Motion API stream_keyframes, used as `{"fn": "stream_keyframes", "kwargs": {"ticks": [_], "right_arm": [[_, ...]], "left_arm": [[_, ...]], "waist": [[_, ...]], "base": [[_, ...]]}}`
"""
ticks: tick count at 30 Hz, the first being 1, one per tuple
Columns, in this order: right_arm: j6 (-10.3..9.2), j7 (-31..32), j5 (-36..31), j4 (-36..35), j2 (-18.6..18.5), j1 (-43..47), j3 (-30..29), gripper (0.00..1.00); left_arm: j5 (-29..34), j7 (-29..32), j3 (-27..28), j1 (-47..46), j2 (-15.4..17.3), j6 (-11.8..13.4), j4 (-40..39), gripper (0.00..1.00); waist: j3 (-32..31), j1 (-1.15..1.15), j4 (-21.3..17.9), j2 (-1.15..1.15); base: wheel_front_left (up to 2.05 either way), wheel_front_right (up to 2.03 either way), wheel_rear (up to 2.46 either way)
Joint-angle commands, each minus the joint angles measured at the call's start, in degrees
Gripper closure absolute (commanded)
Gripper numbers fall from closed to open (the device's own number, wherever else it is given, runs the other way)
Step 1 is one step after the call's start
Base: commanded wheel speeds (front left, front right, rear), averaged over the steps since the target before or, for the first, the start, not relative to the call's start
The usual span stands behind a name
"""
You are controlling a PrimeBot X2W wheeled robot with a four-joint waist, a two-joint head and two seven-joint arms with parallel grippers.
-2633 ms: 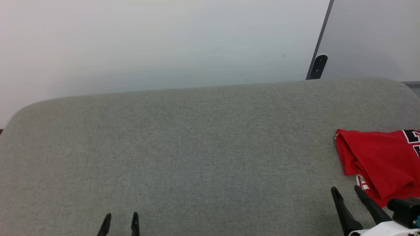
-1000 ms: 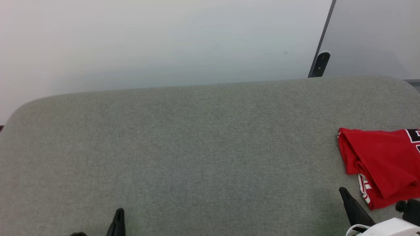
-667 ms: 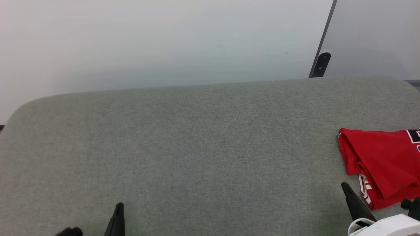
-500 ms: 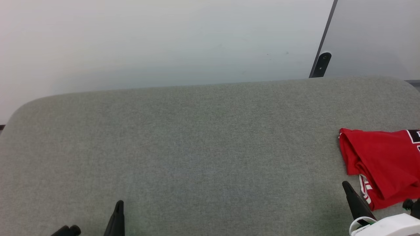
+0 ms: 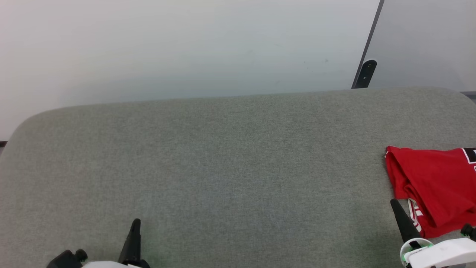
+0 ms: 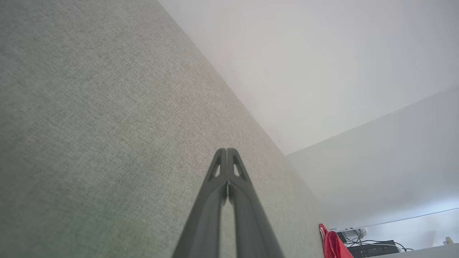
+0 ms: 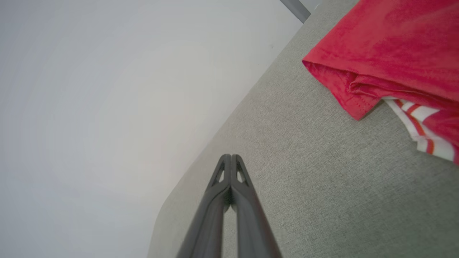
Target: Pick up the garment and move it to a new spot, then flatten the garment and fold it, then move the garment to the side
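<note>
The garment [image 5: 435,186] lies folded at the right edge of the grey fabric surface [image 5: 230,163], mostly red with a strip of red-striped white trim at its near edge. Seen from the right wrist, the garment [image 7: 387,61] fills the upper right corner. My right gripper [image 5: 395,204] hovers just left of the garment's near corner, apart from it, fingers pressed together with nothing between them [image 7: 231,157]. My left gripper [image 5: 136,222] stands at the lower left, far from the cloth, also shut and empty [image 6: 226,151]. A sliver of the garment [image 6: 331,243] shows in the left wrist view.
A white wall [image 5: 178,48] rises behind the surface's far edge. A dark bracket [image 5: 366,72] on a slanted panel edge stands at the far right. Beyond the surface, the left wrist view catches cables and a black box [image 6: 373,247].
Both grippers went from open to shut and have crept forward up the picture. The garment lies as before; the camera has shifted slightly.
</note>
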Motion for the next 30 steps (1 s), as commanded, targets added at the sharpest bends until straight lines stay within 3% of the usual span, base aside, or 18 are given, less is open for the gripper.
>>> {"fn": "stream_keyframes", "kwargs": {"ticks": [1,30], "right_arm": [[-0.02,-0.29,1.97,-0.11,0.16,-1.41,-0.45,1.00],[-0.03,-0.50,15.48,3.25,1.52,-4.28,-2.19,1.00]], "left_arm": [[-2.13,0.49,0.45,-1.36,0.09,-0.47,-0.18,1.00],[-18.24,4.71,2.29,-5.52,-0.60,-2.24,2.20,1.00]], "waist": [[0.00,0.00,0.03,0.00],[-0.06,0.00,0.46,0.00]], "base": [[0.00,0.00,0.00],[0.00,0.00,0.00]]}}
